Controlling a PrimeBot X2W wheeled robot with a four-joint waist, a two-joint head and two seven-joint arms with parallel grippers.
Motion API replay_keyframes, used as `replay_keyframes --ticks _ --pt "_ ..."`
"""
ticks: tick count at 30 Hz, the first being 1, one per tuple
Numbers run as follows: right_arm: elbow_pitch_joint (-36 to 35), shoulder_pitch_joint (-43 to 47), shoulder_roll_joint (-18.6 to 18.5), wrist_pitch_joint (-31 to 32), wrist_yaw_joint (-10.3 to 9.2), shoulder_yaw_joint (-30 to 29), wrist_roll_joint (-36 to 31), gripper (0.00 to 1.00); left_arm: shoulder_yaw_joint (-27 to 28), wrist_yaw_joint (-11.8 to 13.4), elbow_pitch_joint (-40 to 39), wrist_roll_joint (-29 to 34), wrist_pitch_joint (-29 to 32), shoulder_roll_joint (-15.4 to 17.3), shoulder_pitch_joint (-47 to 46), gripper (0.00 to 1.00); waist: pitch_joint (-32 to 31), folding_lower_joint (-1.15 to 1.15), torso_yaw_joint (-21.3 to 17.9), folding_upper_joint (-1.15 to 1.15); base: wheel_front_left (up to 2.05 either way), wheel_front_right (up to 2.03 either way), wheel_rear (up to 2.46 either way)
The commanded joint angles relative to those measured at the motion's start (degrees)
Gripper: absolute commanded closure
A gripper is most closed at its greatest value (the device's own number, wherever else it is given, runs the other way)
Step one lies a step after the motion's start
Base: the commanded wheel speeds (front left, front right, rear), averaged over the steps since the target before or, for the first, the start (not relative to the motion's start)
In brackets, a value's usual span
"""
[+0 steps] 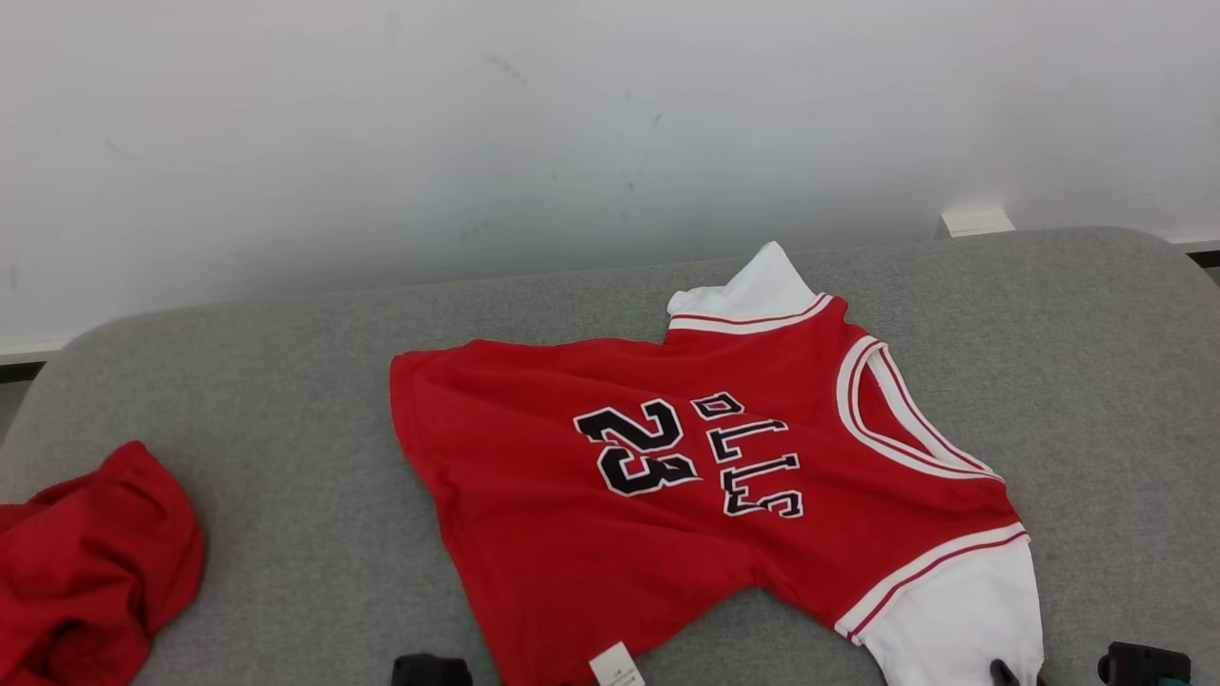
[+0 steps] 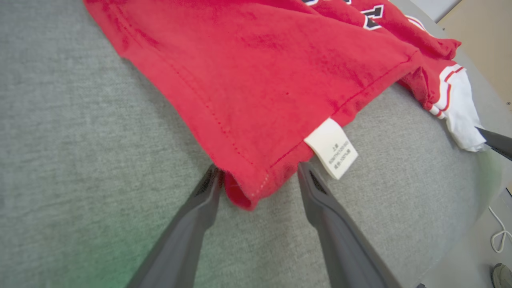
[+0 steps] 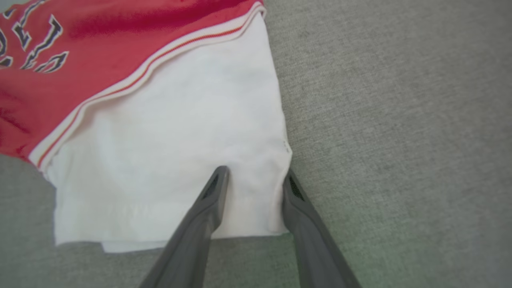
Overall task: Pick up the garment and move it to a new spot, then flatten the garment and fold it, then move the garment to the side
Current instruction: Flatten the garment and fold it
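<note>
The red number 23 jersey (image 1: 667,476) is spread face up, slightly skewed, on the grey padded surface (image 1: 286,381), with its hem toward the robot's left and its collar toward the right. A second red garment (image 1: 86,562) is bunched well apart at the near left edge.

The left gripper (image 2: 258,170) is held wide open, and the near hem corner (image 2: 240,192) is bracketed between its jaws without being clamped. The white care label (image 2: 332,149) lies just beside the right-hand finger. The right gripper (image 3: 255,174) is parted more narrowly over the outer corner of the white sleeve (image 3: 172,140), one finger on the cloth and the other at its edge. Nothing is pinched yet, as far as can be judged.

The step in hand is judged to be a two-corner grasp for flattening. Both layers of each corner should be taken deep enough that the cloth is not slipped out. The label should be left outside the left jaws. Both closures are best made together, and tension is then best applied evenly, so that the skew is drawn out rather than worsened.
</note>
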Motion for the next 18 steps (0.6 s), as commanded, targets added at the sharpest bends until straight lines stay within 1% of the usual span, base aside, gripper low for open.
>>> replay_keyframes --ticks 1,2,9,14,18 --pt "1.31 0.18 0.95 1.15 0.38 2.03 0.79 1.0 -0.53 -0.07 0.81 -1.32 -0.38 0.5 -0.63 0.78 0.07 0.0 -0.11 0.0 0.0 0.0 0.0" --pt "1.43 0.08 0.84 1.1 0.38 2.61 1.2 1.0 -0.81 -0.07 0.91 -1.43 -0.83 0.55 -0.79 1.0 0.05 0.0 -0.13 0.0 0.0 0.0 0.0" --pt "-1.4 -0.2 -0.92 -3.11 0.34 4.74 5.59 1.0 -0.99 -0.07 -0.1 -2.63 -3.05 1.69 -1.11 1.0 -0.7 0.0 0.09 0.0 0.0 0.0 0.0" --pt "-6.54 -0.99 -1.72 -6.51 0.27 5.75 11.75 1.0 0.01 0.09 -2.7 -3.13 -4.57 2.87 -1.79 1.0 -0.79 0.0 0.41 0.0 0.0 0.0 0.0" --pt "-11.03 -3.38 -2.82 -8.81 0.26 6.87 16.61 1.0 0.29 0.05 -4.77 -2.37 -4.03 5.29 -4.91 1.0 0.59 0.0 0.59 0.0 0.0 0.0 0.0"
